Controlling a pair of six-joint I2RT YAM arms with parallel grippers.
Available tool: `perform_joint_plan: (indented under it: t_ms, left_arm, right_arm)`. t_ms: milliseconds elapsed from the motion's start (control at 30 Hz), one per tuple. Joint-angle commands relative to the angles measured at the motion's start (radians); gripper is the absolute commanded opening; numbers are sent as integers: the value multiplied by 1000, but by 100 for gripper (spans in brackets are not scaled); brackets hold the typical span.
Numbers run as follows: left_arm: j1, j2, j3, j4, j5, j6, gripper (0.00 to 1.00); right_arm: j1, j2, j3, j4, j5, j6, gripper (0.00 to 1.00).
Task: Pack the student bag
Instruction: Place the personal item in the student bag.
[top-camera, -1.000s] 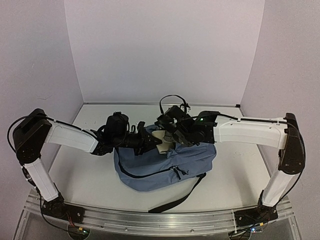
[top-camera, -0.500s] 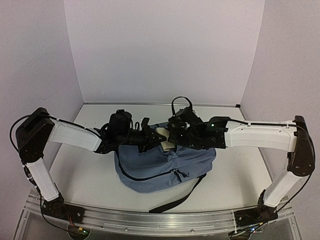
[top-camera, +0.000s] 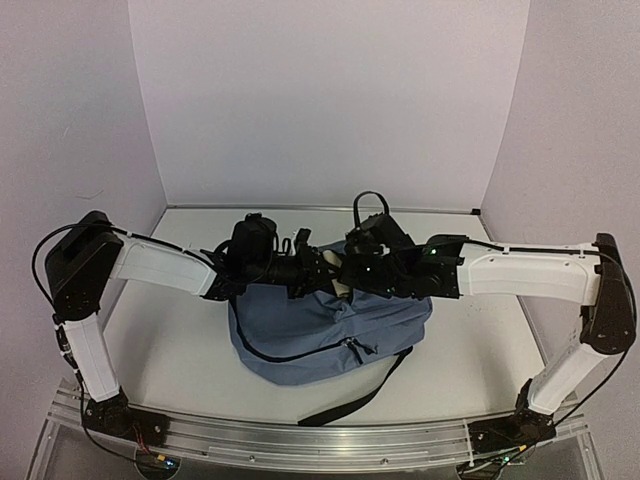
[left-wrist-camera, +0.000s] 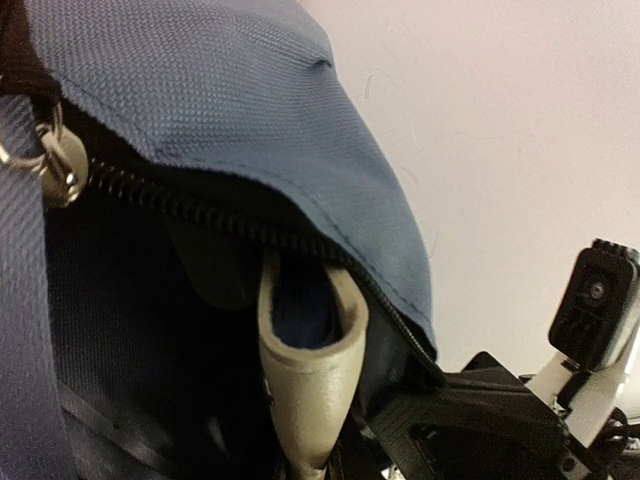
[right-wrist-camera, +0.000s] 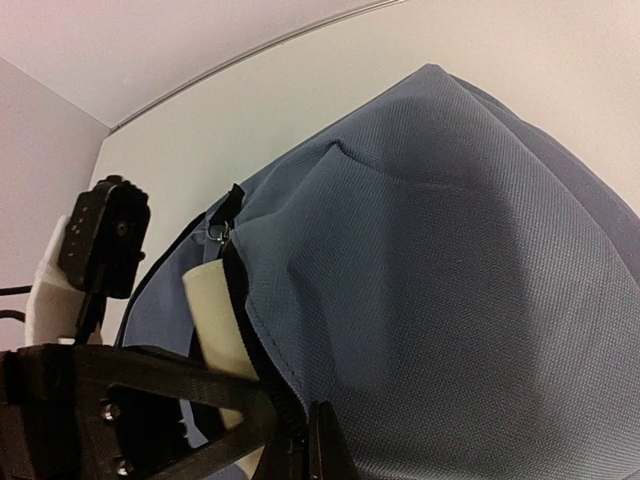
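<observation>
Both arms have swung rightward since the earlier frame, and the cream item (top-camera: 344, 291), then plainly exposed between them, is now mostly hidden at the bag's mouth.

From above, the student bag (top-camera: 330, 330) lies mid-tabletop (top-camera: 170, 340) with its opening at the far side and one black strap (top-camera: 350, 400) trailing toward the arm bases. The left pincer (top-camera: 318, 268) and the right pincer (top-camera: 350, 272) meet nearly nose to nose over that opening. A small misjudged push could knock one into the other.

The left wrist view looks into the dark interior under a raised blue flap. The cream item stands just inside the zip teeth (left-wrist-camera: 200, 210), not yet past them, and the metal zipper pull (left-wrist-camera: 62, 168) hangs at the left. The left pincer's own tips are below the frame. The item's lower end runs straight down to them, so I take it as closed, pinching the item. If that end is pushed on at this angle, the soft item may catch on the teeth and buckle rather than slide in.

In the right wrist view, the right pincer is pressed together at the zip edge, apparently gripping the flap to hold it up. Thin fabric may slip out of that grip. The flap would then drop onto the half-inserted item and close the mouth. Nothing pins the limp bag, so it may also skid instead of taking the item.
</observation>
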Motion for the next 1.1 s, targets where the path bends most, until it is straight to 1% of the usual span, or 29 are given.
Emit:
perform_joint_plan:
  t_ms: [0, 100, 167, 233, 367, 400, 467, 533, 667, 833, 1067]
  left_arm:
    - [-1, 50, 100, -6, -25, 73, 0]
    - [-2, 78, 129, -41, -25, 89, 0]
    - [-2, 74, 138, -70, -30, 114, 7]
    - [-2, 52, 138, -108, -46, 143, 18]
    - [-2, -23, 138, -254, -100, 229, 46]
    - [-2, -37, 138, -291, -119, 243, 51]
    - [-2, -59, 140, -359, -148, 269, 57]
    - [-3, -70, 142, -404, -163, 283, 59]
    - [-11, -65, 145, -439, -161, 287, 59]
    - [-21, -27, 184, -477, -154, 303, 50]
    - [-31, 35, 258, -541, -150, 328, 47]
  right_arm:
    - [8, -74, 6, 82, -38, 9, 0]
    - [9, -91, -5, 86, -40, 17, 0]
    - [9, -102, -13, 88, -33, 20, 0]
    - [9, -109, -21, 88, -20, 22, 0]
    - [9, -118, -34, 88, -3, 21, 0]
    - [9, -117, -36, 88, -2, 20, 0]
    - [9, -112, -36, 88, -1, 18, 0]
    - [9, -107, -35, 88, 0, 16, 0]
    - [10, -100, -34, 88, 0, 12, 0]
    - [10, -98, -35, 88, -1, 8, 0]
    - [9, -102, -43, 88, 3, 6, 0]
